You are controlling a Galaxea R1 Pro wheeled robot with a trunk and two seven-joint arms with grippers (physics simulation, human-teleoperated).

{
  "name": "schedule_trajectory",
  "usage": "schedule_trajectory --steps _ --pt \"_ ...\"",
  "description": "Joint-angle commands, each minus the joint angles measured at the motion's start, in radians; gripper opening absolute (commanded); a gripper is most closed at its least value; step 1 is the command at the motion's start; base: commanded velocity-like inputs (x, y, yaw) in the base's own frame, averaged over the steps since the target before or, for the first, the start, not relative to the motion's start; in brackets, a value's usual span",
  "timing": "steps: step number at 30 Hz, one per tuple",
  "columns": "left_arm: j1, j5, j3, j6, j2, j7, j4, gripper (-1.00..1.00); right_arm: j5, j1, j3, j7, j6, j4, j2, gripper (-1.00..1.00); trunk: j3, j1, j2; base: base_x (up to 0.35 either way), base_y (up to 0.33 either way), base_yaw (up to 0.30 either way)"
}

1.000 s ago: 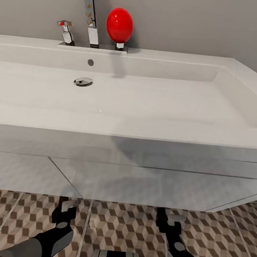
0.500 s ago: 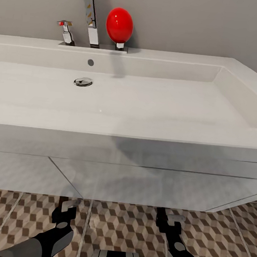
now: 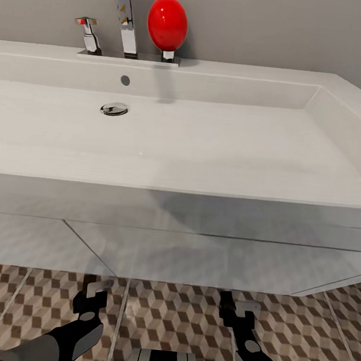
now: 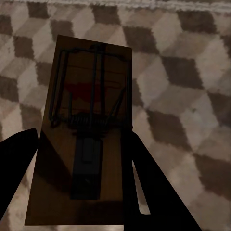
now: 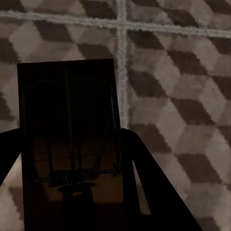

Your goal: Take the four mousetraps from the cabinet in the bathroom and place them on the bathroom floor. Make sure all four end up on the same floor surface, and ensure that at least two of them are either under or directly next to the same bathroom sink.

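No readable text, label, brand, number or sign appears on anything.

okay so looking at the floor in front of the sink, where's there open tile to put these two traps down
Bare bathroom floor runs between the left gripper and right gripper, in front of the vanity. More tile lies right of the right arm. Under each gripper, the held mousetrap and second mousetrap hang over bare tile. The vanity's front closes off the far side.

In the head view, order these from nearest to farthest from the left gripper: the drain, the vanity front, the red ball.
1. vanity front, just above the left gripper.
2. drain, in the basin.
3. red ball, at the back wall.
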Motion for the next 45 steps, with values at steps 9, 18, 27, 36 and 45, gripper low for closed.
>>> schedule_trajectory --steps 9,18,27,36,45 --pt "-0.001 0.010 -0.009 -0.005 0.000 0.004 -0.002 -1.00 -0.012 0.000 0.009 -0.002 -0.004 0.000 -0.001 -1.00 -0.001 0.000 0.000 0.000 0.000 0.000" --pt "-0.001 0.010 -0.009 -0.005 -0.001 0.004 -0.002 -1.00 -0.013 0.000 0.009 -0.003 -0.004 0.000 -0.001 -1.00 -0.005 0.000 0.000 0.000 0.000 0.000" --pt "-0.001 0.010 -0.009 -0.005 0.000 0.004 -0.002 -1.00 -0.013 0.000 0.009 -0.003 -0.004 0.000 -0.001 -1.00 -0.016 0.002 -0.001 0.000 0.000 0.000" --pt "-0.001 0.010 -0.009 -0.005 0.000 0.004 -0.002 -1.00 -0.013 0.000 0.009 -0.003 -0.004 0.000 -0.001 -1.00 -0.028 0.003 -0.002 0.000 0.000 0.000" --pt "-0.001 0.011 -0.009 -0.005 0.001 0.004 -0.002 -1.00 -0.013 0.000 0.009 -0.003 -0.004 0.000 -0.001 -1.00 -0.032 0.003 -0.002 0.000 0.000 0.000"
